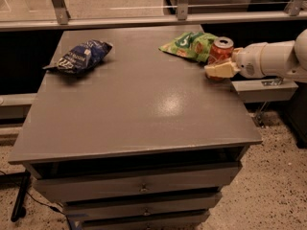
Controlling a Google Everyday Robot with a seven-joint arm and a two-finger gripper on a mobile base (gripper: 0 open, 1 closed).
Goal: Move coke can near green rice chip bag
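Observation:
The coke can point(221, 48), red with a silver top, stands upright at the table's far right. It is right beside the green rice chip bag point(189, 45), which lies flat to its left, and seems to touch the bag's right end. My gripper point(217, 69) reaches in from the right on a white arm. It sits at the can's lower front and hides the can's base.
A dark blue chip bag point(80, 55) lies at the table's far left. The grey table point(139, 114) has drawers below its front edge. A railing with glass panels point(120, 8) runs behind it. A grey shelf point(264, 87) stands off the table's right edge, under my arm.

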